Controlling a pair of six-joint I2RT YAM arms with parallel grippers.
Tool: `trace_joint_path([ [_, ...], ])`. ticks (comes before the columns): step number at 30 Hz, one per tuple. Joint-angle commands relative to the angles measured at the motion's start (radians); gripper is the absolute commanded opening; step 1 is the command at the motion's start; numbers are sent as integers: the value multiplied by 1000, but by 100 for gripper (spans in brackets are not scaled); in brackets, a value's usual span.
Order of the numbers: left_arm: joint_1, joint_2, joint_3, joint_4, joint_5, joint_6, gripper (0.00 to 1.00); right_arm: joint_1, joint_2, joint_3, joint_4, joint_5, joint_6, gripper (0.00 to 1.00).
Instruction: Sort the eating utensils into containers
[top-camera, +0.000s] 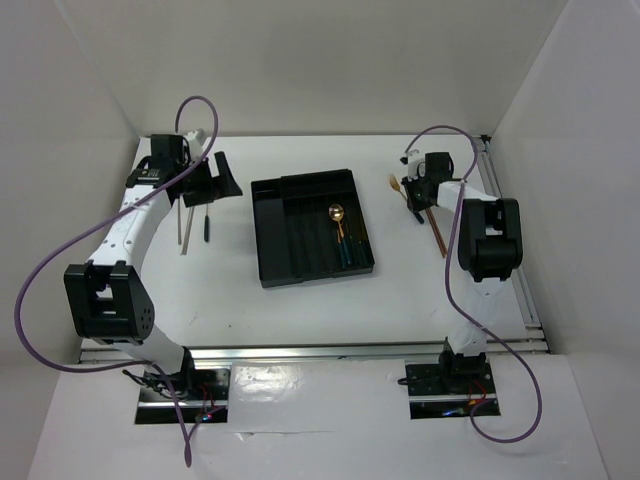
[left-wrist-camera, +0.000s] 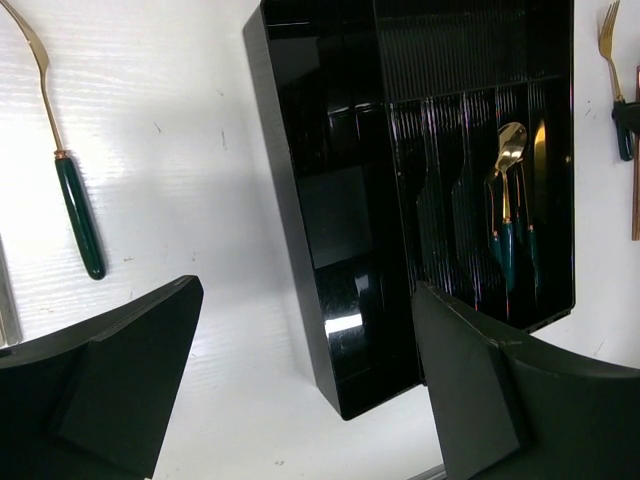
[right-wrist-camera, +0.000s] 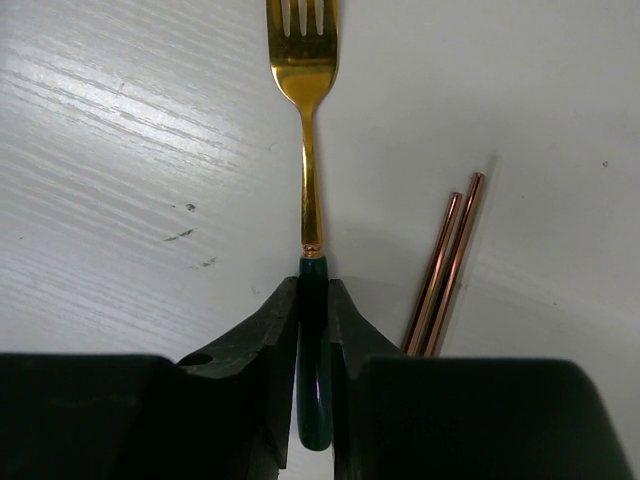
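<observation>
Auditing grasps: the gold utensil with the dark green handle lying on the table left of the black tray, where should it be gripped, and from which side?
Best take the gold utensil by the middle of its dark green handle, from straight above, closing across its width. It lies flat, the handle is its thickest part, and white table shows either side; silver chopsticks lie alongside, apart.

place: lab test cell | cues: white enclosure walls (top-camera: 320, 60); aluminium rail (top-camera: 320, 350)

Fork (right-wrist-camera: 304, 70) tines beyond top edge
</observation>
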Motion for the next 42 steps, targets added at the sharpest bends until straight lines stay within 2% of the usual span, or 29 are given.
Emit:
trace_joint_path([
  [1,5,-15,-8,67,-7,-31,100,11,7,0,-78,-30,-14,0],
  [6,-4,-72,-76,118,-92,-69,100,66,-133,-21,-69,-62,56,0],
  [7,-16,-83,-76,118,-168,-90,100,82,-168,17,-93,-76,94,0],
  [11,-58,-101,-85,82,-268,-101,100,121,-222,91,-185,-133,183,0],
  [14,-58,-143,-119,93,-332,-164,100,182,-283,140,-244,-174,284,0],
  [21,-90,-184,-154,75,-492,-330,100,371,-306,177,-313,-210,554,0],
  [25,-99,-197,-147,23,-553,-367,100,417,-306,164,-322,-178,726,0],
  [31,-99,-206,-137,-17,-589,-385,100,429,-291,129,-350,-141,883,0],
  [42,-99,-197,-146,3,-550,-321,100,439,-223,51,-370,-170,937,0],
])
